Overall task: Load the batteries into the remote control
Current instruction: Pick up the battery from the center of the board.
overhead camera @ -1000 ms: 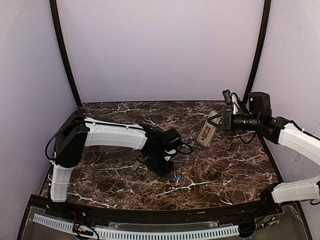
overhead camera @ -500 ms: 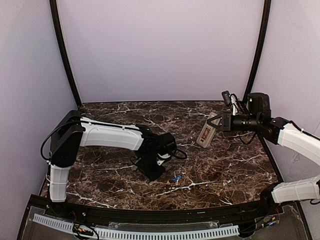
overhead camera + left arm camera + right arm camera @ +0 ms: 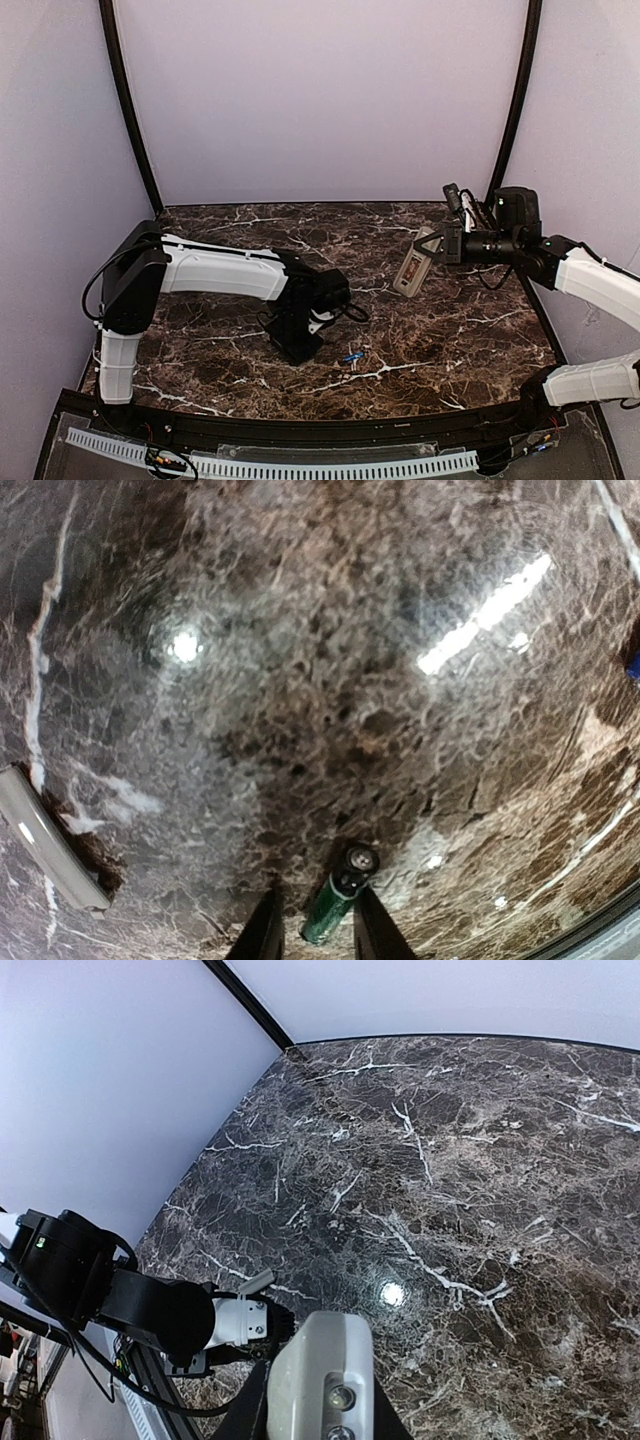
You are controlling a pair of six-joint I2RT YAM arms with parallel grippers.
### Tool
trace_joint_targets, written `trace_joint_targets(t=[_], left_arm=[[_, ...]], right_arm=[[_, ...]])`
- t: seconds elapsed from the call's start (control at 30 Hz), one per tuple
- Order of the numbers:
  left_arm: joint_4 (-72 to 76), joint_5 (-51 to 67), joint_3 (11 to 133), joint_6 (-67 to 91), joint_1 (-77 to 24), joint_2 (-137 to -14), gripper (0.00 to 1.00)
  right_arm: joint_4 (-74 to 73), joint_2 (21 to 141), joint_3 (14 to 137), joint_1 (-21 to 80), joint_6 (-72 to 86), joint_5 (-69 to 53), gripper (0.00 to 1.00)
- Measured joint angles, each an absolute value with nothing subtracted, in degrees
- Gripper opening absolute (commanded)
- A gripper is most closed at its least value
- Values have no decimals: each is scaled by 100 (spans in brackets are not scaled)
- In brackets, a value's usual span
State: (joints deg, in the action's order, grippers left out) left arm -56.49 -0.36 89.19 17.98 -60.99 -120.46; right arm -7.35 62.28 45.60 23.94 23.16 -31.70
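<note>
Right, L pincer (image 3: 317, 905) is closing on a battery (image 3: 350, 875) low over open table (image 3: 450, 330) middle; R pincer (image 3: 430, 248) is gripping the remote (image 3: 412, 266) aloft nr the right edge.

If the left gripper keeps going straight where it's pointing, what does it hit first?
Probably bare marble tabletop: the left gripper points down at it, and the battery between its fingers lies loose on it, so the fingertips likely touch the marble first. The grey cover piece lies well aside.

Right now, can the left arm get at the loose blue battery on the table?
Probably reach it, yes: the blue battery lies close beside the left gripper with nothing between them. But its fingers seem to be closing on a second battery, so grasping looks blocked.
</note>
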Motion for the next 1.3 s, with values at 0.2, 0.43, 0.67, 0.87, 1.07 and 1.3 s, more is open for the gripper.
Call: trace_joint_targets(t=[0.2,0.43,0.67,0.87,1.07,1.3], left_arm=[[-5760,-93,9074,1717,-6097,-12121,16],[-5800,-93,9192,1658,-6099,-12217,13],[-5841,-91,9253,1621,-6097,-12263,6],[-5850,-156,9282,1603,-6099,-12267,0],[-5524,-270,9247,1516,-6095,-11957,0],[-3398,36,8208,1245,-6090,-9415,1]], right_arm=[[-735,6228,4547,2394,2318,-3177,0],[-735,6226,4545,2394,2318,-3177,0],[-735,6228,4545,2394,2318,-3177,0],[-727,6226,4525,2392,2318,-3194,0],[-423,6224,4357,2392,2429,-3476,0],[810,6285,3938,2388,3092,-4077,0]])
